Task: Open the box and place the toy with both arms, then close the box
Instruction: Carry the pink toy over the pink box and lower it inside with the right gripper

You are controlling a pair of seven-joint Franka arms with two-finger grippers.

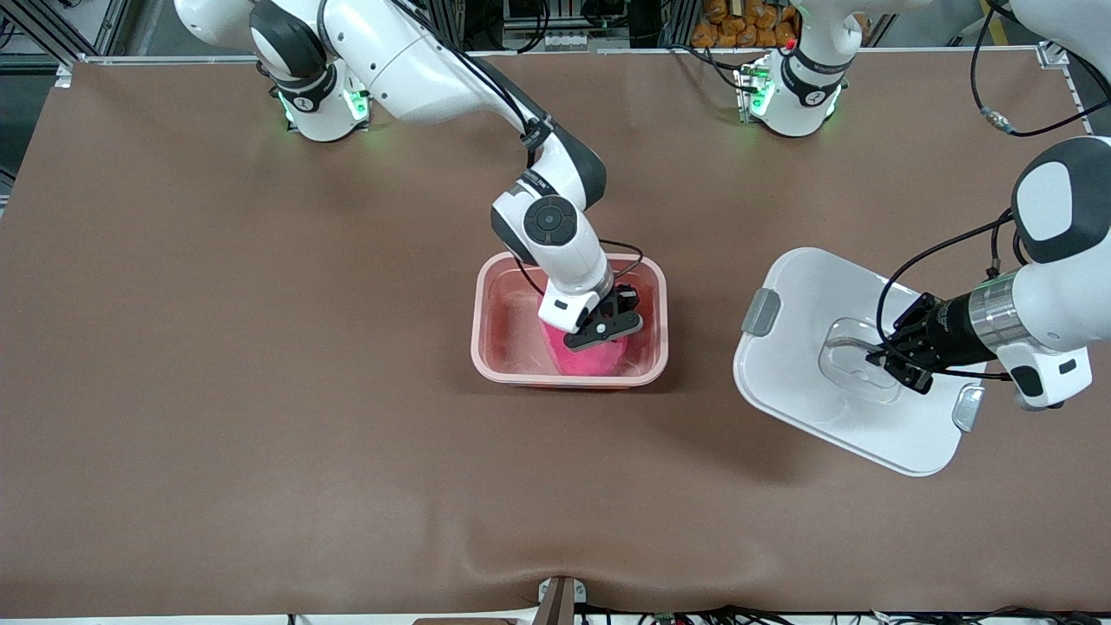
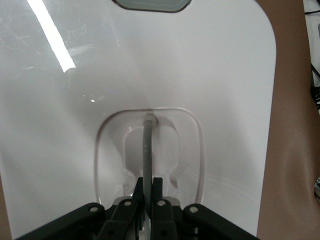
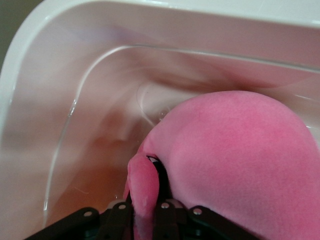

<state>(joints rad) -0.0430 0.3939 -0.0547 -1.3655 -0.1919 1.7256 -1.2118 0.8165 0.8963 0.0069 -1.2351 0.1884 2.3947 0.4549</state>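
In the middle of the table (image 1: 260,391) sits the box (image 1: 483,330), open, with the right gripper (image 1: 599,334) reaching down into it. The front view shows only a patch of the toy (image 1: 590,358) under that gripper, at the box wall nearer the front camera. The right wrist view fills this in: the toy's round pink body (image 3: 235,165) lies inside the tub (image 3: 75,100), and the fingers (image 3: 162,175) are pinched on a thin flap of its plush, with only a narrow gap between them. Toward the left arm's end of the table, apart from the box, the lid (image 1: 807,382) is held tilted by the left gripper (image 1: 878,358), which is at the recessed handle (image 1: 846,347). The front view shows two grey clips (image 1: 761,312) on the lid's ends. The left wrist view shows what the front view cannot: the fingers (image 2: 157,192) are clamped tight on the thin grey handle bar (image 2: 147,150) arching out of the recess in the lid (image 2: 225,75), and one clip (image 2: 150,4) shows at the lid's edge.
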